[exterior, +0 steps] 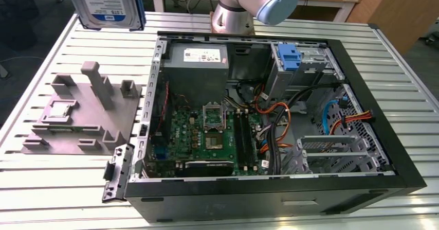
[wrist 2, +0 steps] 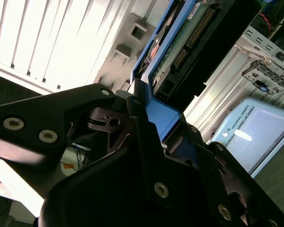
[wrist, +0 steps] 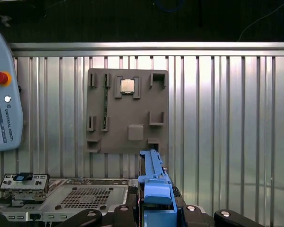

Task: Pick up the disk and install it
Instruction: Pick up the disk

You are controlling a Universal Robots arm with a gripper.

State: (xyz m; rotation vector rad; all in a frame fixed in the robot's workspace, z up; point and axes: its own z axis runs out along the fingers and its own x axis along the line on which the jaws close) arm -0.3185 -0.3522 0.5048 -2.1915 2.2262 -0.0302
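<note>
Slatted metal table [exterior: 55, 189] lies below; claw [wrist 2: 149, 113] clamps the disk [exterior: 106, 3], its top cut off in the exterior view.

A slatted metal table [exterior: 61, 189] fronts wooden furniture [exterior: 398, 14].

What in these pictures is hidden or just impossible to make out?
- The disk: its top is cut off by the exterior view's upper edge.
- Its gripped end: covered by the gripper clamping it, second wrist view.
- The arm: cut off above its base by the same edge.
</note>
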